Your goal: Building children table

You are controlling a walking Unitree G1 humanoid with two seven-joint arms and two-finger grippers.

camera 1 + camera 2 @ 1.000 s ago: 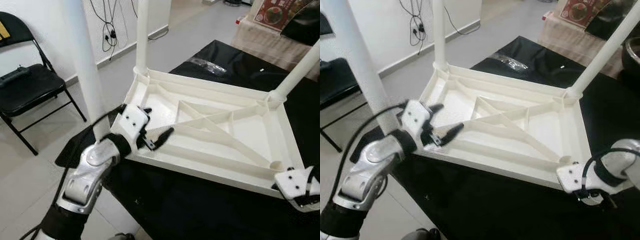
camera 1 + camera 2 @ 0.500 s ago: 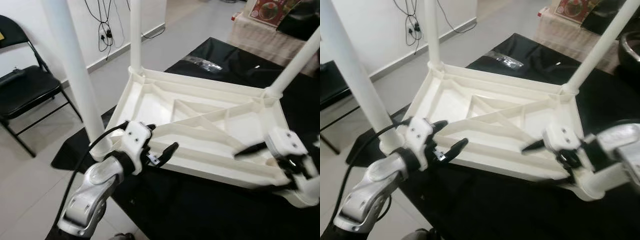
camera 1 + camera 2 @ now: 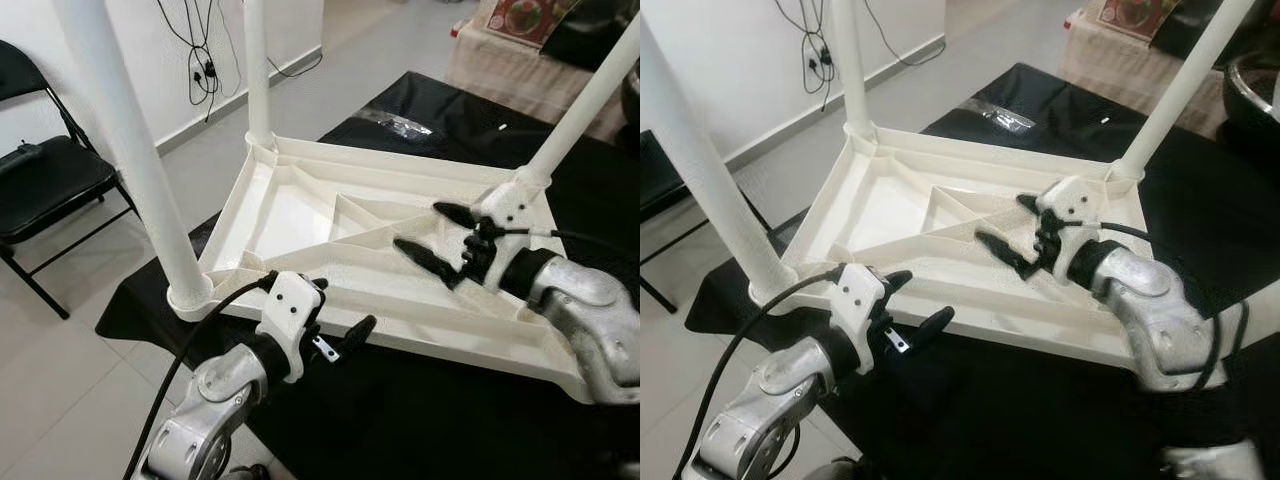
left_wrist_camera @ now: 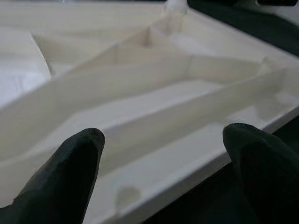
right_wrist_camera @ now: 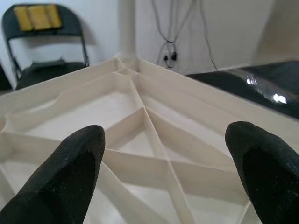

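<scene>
Black mat [image 3: 420, 400], folding chair [image 3: 45, 180] nearby — upturned table [image 3: 300, 215], legs up.

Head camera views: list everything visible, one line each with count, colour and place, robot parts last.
Table top: one, white, upside down on the black surface, ribbed underside facing up.
Table legs: four, white, standing up from the top's corners.
Black surface: one, glossy black, under the table top.
Folding chair: one, black, on the floor at the far left.
Cables: a bunch, black, hanging on the white wall at the back.
Clear wrapper: one, transparent, on the black surface beyond the table top.
Left gripper: one, black fingers, open, at the top's near edge.
Right gripper: one, black fingers, open, over the ribs near the far right leg.
</scene>
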